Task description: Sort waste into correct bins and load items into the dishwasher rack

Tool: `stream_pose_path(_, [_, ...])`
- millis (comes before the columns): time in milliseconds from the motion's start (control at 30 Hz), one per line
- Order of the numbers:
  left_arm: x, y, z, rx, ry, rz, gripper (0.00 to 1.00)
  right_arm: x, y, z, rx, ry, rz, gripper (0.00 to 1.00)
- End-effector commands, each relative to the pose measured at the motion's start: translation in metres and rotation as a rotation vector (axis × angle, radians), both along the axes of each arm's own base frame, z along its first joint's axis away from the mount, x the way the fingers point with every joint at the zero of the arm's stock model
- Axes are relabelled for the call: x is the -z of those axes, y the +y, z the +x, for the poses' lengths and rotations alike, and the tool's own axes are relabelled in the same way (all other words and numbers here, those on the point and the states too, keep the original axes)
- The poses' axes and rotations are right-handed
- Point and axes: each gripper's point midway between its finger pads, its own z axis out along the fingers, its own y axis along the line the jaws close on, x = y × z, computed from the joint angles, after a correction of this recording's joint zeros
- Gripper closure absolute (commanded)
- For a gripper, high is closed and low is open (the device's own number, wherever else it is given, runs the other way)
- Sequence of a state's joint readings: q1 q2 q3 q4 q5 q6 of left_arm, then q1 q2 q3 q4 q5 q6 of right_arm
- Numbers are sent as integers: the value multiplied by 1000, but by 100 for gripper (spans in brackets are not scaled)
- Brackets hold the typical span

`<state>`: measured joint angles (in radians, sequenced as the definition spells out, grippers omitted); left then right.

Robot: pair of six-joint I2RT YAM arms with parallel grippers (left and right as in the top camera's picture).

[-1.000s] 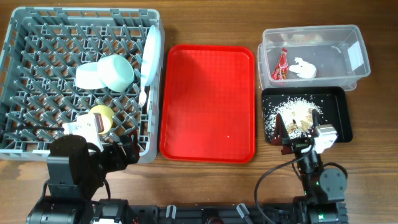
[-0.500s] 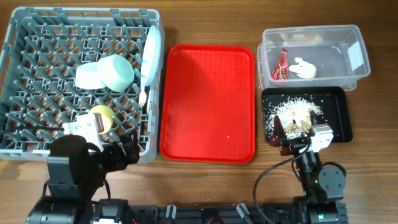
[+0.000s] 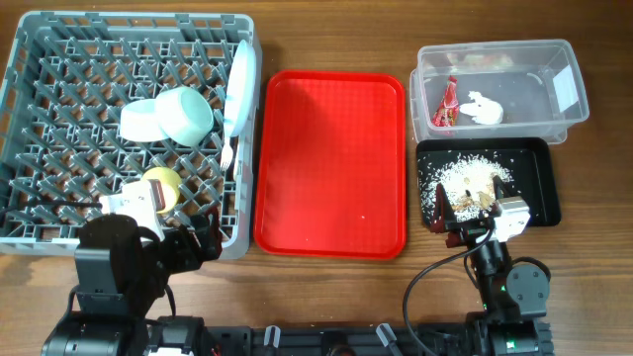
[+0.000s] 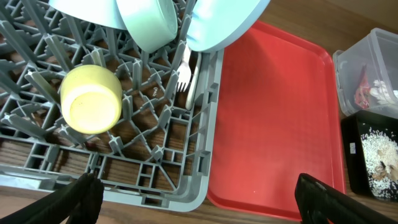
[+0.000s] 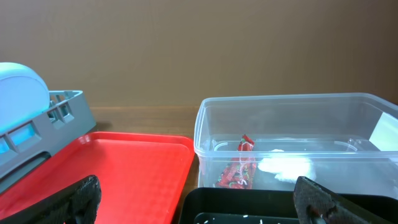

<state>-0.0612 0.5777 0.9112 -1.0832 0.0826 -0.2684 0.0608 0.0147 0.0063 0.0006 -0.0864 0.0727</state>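
Observation:
The grey dishwasher rack (image 3: 59, 59) holds two light blue bowls (image 3: 183, 115), a light blue plate (image 3: 237, 84) on edge, a yellow cup (image 3: 162, 185) and a white fork (image 4: 185, 73). The spoon is not visible. The clear tub (image 3: 554, 59) holds the red-and-white wrapper (image 3: 448, 104) and the white tissue (image 3: 485, 107). The black tray (image 3: 539, 158) holds rice scraps (image 3: 470, 178). My left gripper (image 4: 199, 196) is open and empty over the rack's near right corner. My right gripper (image 5: 199, 196) is open and empty at the black tray's near edge, facing the tub (image 5: 292, 124).
The flat red serving tray (image 3: 331, 163) lies bare between the rack and the bins; it also shows in the left wrist view (image 4: 273, 118) and the right wrist view (image 5: 124, 168). Wooden table (image 3: 326, 35) surrounds everything.
The right gripper has shifted slightly since one second ago; nothing else has moved.

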Motion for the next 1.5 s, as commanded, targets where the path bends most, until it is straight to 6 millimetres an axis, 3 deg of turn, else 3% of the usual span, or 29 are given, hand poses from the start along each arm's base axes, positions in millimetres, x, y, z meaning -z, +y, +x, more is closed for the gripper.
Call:
stream_pose_path(0, [1,-1,0,0,2,-5,0,-3,2,-1,-16,-18,-16,0])
stream_pose_path(233, [-11,20,3,-95,-194,41,0,-3,2,-1,-16,-18,-16,0])
stream_pose_path(500, [30,16,37,-87,-533,1,0,-3,2,-1,-16,-18,-16,0])
stream_pose_path(733, [16,17,52,-95,-830,-6,0,-3,2,-1,-16,-18,-17,0])
stream_pose_path(800, [20,17,54,-86,-844,20,0,-3,2,-1,-15,-18,-16,0])
stream_pose_path(1000, [68,15,57,-69,-688,26,0,-3,2,-1,-16,-18,-16,0])
stream_pose_path(1467, [71,15,57,-76,-676,9,0,-3,2,-1,-15,-18,-16,0])
